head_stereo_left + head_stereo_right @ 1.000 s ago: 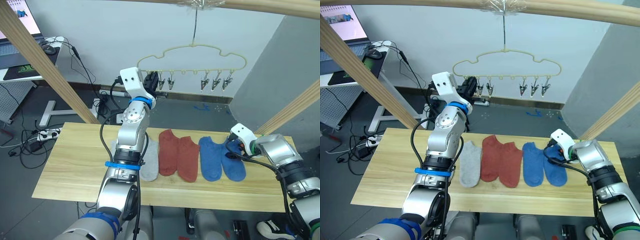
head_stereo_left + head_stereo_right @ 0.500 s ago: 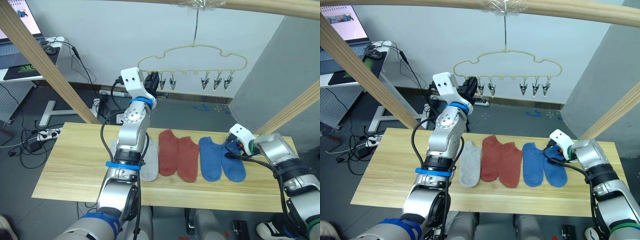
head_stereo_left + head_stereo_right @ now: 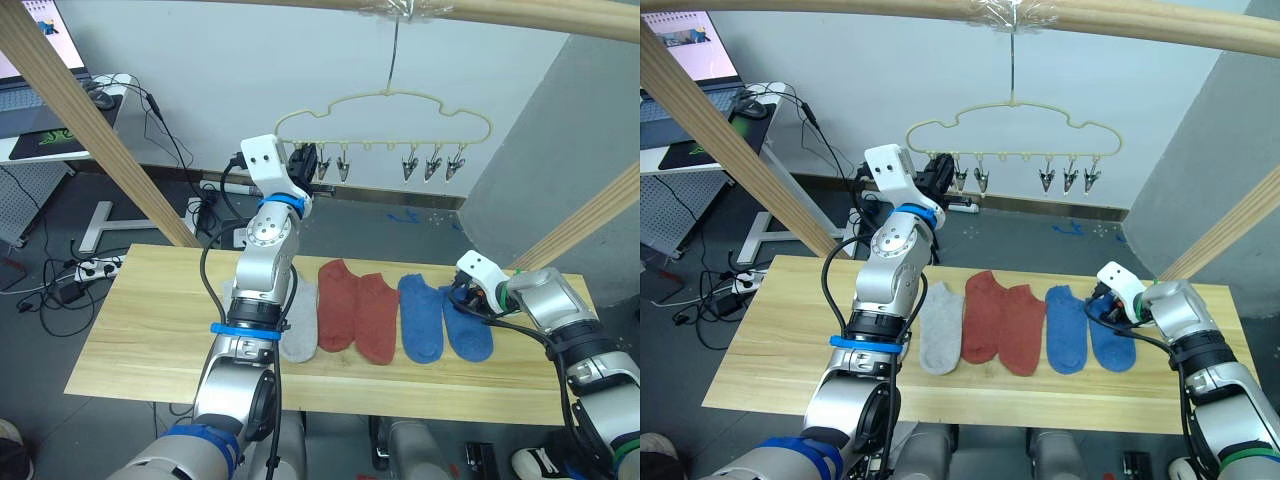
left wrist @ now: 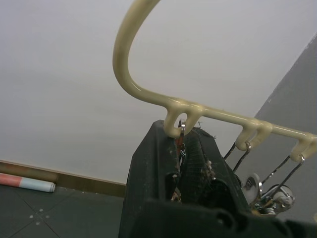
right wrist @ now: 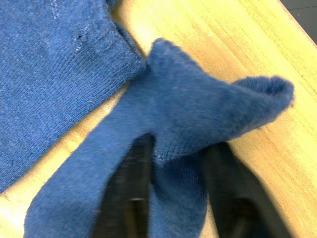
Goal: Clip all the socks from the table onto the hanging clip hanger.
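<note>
The table, pale wood planks with visible grain, is seen running left to right. Six socks are laid on it side by side: two grey socks at left, two rust-red socks in the middle, two blue socks at right. The sixth sock is mostly hidden behind the left arm.

The right gripper is lowered onto the rightmost blue sock at its far end; its fingers are closing on a raised fold of the knit, with the rest of the sock flat on the wood.

The clip hanger is hung by its hook from a round wooden pole crossing overhead, above the table's far edge. No sock is clipped on it. The left gripper is raised to the hanger's left end, fingers pressed together around the leftmost clip.

Beyond the table, a white wall, a dark grey floor with cables and a power strip, and a desk with a laptop at far left are noted. Slanted wooden poles are seen at both sides.
</note>
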Controlling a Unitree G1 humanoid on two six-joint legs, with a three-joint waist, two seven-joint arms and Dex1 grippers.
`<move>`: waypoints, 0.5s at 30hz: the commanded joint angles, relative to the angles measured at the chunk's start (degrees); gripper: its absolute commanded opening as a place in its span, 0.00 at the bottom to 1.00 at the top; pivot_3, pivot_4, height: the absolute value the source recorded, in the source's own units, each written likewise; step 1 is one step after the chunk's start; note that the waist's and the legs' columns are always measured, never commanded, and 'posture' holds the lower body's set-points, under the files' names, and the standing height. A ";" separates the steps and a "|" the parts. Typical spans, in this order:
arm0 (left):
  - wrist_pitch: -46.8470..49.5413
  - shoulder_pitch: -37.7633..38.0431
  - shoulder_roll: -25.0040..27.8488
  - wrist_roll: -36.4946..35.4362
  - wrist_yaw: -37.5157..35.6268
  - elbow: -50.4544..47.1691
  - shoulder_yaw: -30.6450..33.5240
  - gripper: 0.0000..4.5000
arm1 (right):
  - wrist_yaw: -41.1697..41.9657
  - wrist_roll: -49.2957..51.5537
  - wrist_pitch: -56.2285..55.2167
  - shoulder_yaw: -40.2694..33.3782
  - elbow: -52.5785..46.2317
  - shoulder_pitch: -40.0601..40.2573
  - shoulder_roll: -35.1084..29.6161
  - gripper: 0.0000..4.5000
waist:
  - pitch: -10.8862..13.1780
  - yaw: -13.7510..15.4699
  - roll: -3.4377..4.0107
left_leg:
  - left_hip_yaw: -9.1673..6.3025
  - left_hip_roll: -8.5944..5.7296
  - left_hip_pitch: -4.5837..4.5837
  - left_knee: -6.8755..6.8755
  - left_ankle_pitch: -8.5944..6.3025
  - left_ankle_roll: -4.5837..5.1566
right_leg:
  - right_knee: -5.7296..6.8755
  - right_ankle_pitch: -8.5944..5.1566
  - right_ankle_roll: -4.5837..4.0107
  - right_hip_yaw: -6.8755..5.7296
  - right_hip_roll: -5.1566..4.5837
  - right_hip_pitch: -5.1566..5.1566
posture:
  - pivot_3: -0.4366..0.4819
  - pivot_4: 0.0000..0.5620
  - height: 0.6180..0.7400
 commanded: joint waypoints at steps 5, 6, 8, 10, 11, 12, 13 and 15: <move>1.96 -0.42 -0.03 -2.51 -1.18 -4.23 0.78 0.02 | 1.11 0.00 2.46 0.49 -1.85 3.23 0.23 0.01 | 0.00 0.02 0.00 | -0.03 0.00 0.07 0.00 0.00 0.00 | -0.03 0.00 0.00 -0.03 0.00 0.12 | 0.60 0.50 1.00; 2.73 -0.48 0.12 -3.51 -1.72 -4.37 1.29 0.02 | 1.45 0.53 3.49 -0.20 -3.96 3.42 -0.30 0.01 | 0.00 0.01 0.00 | -0.04 -0.01 0.07 0.00 0.00 0.00 | -0.02 0.00 0.00 -0.03 0.00 0.12 | 0.59 0.50 1.00; 4.17 -0.63 0.50 -5.13 -2.74 -4.48 2.07 0.02 | 1.75 1.37 5.46 -1.29 -7.09 3.58 -0.82 0.01 | 0.00 0.00 0.01 | -0.05 0.00 0.07 -0.01 0.00 0.00 | -0.03 0.00 0.00 -0.06 0.00 0.12 | 0.59 0.48 1.00; 6.94 -0.89 0.56 -8.42 -4.03 -5.13 3.66 0.02 | 1.92 3.07 8.60 -3.72 -12.24 4.01 -1.75 0.01 | 0.01 -0.04 0.03 | -0.05 0.00 0.07 -0.02 0.00 -0.01 | -0.03 0.00 0.00 -0.06 0.00 0.10 | 0.58 0.47 1.00; 8.55 -1.01 0.60 -10.30 -4.66 -5.56 4.62 0.02 | 2.14 4.24 10.49 -5.27 -15.71 4.52 -2.44 0.01 | 0.00 -0.06 0.05 | -0.05 0.00 0.07 -0.02 0.00 -0.01 | -0.03 0.00 0.00 -0.05 0.00 0.09 | 0.57 0.46 1.00; 9.57 -1.09 0.75 -11.71 -5.04 -5.94 5.43 0.02 | 2.27 5.44 12.51 -6.79 -18.93 5.03 -2.93 0.01 | 0.01 -0.07 0.06 | -0.04 -0.01 0.05 -0.02 0.01 -0.01 | -0.02 0.00 0.00 -0.04 -0.01 0.06 | 0.57 0.45 1.00; 10.72 -1.22 0.87 -13.21 -5.34 -6.27 6.33 0.02 | 2.45 6.62 14.47 -8.18 -22.22 5.63 -3.58 0.01 | 0.01 -0.08 0.06 | -0.04 -0.01 0.03 -0.02 0.01 -0.02 | -0.02 0.00 0.00 -0.04 -0.02 0.04 | 0.56 0.44 1.00; 12.11 -1.46 1.25 -15.00 -5.65 -6.47 7.50 0.02 | 2.13 7.89 16.90 -9.58 -26.42 6.44 -4.45 0.01 | 0.00 -0.11 0.06 | -0.02 -0.01 -0.02 -0.01 0.02 -0.03 | 0.00 0.00 0.00 -0.02 -0.02 -0.04 | 0.55 0.43 1.00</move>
